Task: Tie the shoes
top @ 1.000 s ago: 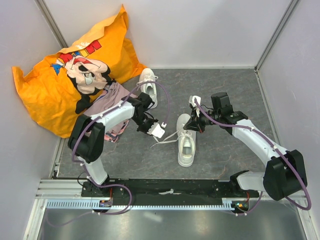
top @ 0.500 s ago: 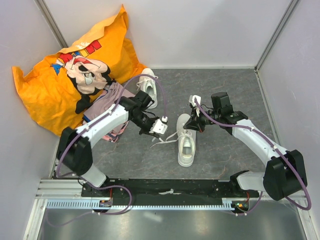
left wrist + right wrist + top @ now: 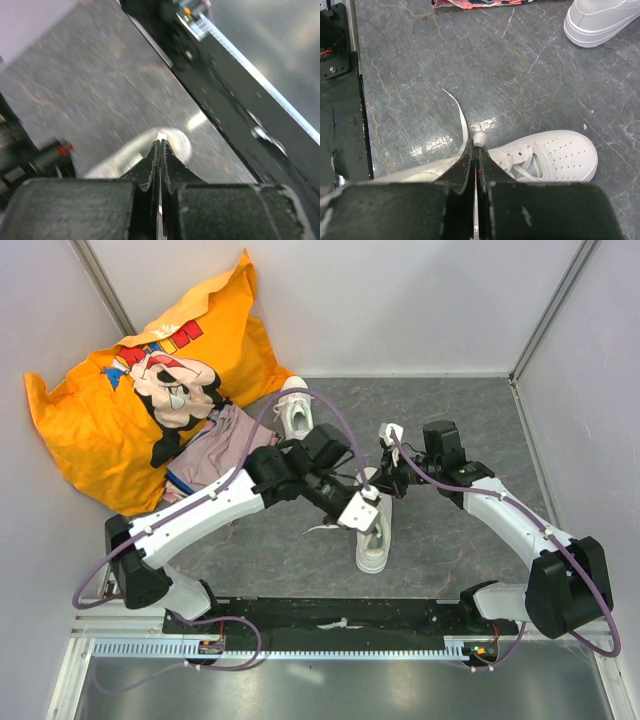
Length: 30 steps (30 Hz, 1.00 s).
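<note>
Shoe position: near shoe (image 3: 372,540) lies between the arms; other shoe (image 3: 295,412) sits well behind.
Right gripper (image 3: 477,147): clenched on the lace (image 3: 462,122) tip.
Left gripper (image 3: 160,146): clenched above the near shoe; contents unclear.
Technique: cross strands low, under even tension.

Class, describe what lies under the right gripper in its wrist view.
The near white sneaker, toe rightwards, and grey floor. Its heel is hidden behind the right gripper, shut on a lace tip.

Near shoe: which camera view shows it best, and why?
Right wrist view: the near shoe shows sharp toe holes and laces. In the top view the left hand covers its front; the left wrist view gives only a white blur.
</note>
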{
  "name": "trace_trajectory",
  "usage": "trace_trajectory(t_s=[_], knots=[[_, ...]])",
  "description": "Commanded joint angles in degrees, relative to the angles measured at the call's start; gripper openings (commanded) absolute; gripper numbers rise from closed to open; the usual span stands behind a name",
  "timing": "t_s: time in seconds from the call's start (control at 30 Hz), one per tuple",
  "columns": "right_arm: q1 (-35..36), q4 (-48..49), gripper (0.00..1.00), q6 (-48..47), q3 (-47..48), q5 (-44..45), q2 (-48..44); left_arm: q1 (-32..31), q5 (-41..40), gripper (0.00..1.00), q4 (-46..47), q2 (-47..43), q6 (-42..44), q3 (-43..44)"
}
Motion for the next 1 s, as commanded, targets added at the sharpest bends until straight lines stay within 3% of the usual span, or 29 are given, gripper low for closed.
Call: trace_trajectory(t_s=[0.0, 0.13, 0.37, 0.4, 0.5, 0.6, 0.7, 0.83, 0.97], knots=[[-0.21, 3.32, 0.00, 1.14, 0.50, -1.21, -0.03, -4.58, -0.86, 0.02, 12.70, 4.64, -11.47, 5.31], [-0.21, 4.02, 0.00, 1.14, 0.15, -2.09, 0.23, -7.48, -2.89, 0.02, 22.19, 11.13, -15.95, 8.56], [-0.21, 3.94, 0.00, 0.00, -0.11, -2.89, -0.21, -8.28, -9.56, 0.04, 28.89, 14.85, -21.65, 8.04], [-0.21, 4.03, 0.00, -0.18, -0.20, -3.06, -0.12, -8.36, -10.26, 0.21, 28.45, 14.50, -22.02, 7.69], [-0.12, 4.11, 0.00, -0.36, -0.64, -4.12, -0.03, -8.10, -9.31, 0.45, 27.75, 9.69, -21.23, 2.69], [-0.12, 4.20, 0.00, -0.44, -0.64, -4.73, 0.23, -7.23, -8.69, 0.52, 27.66, 3.63, -23.42, -2.85], [-0.21, 4.38, 0.00, -0.62, -0.64, -5.17, 0.23, -3.98, -8.34, 0.53, 28.18, -0.08, -28.33, -6.98], [-0.12, 4.64, 0.00, -0.18, -0.55, -5.96, -0.03, 6.54, -8.34, 0.51, 34.32, -5.53, -39.13, -12.68], [0.58, 4.64, 0.00, -0.09, -0.29, -6.32, 0.05, 13.95, -7.11, 0.49, 35.74, -5.90, -41.00, -14.98]])
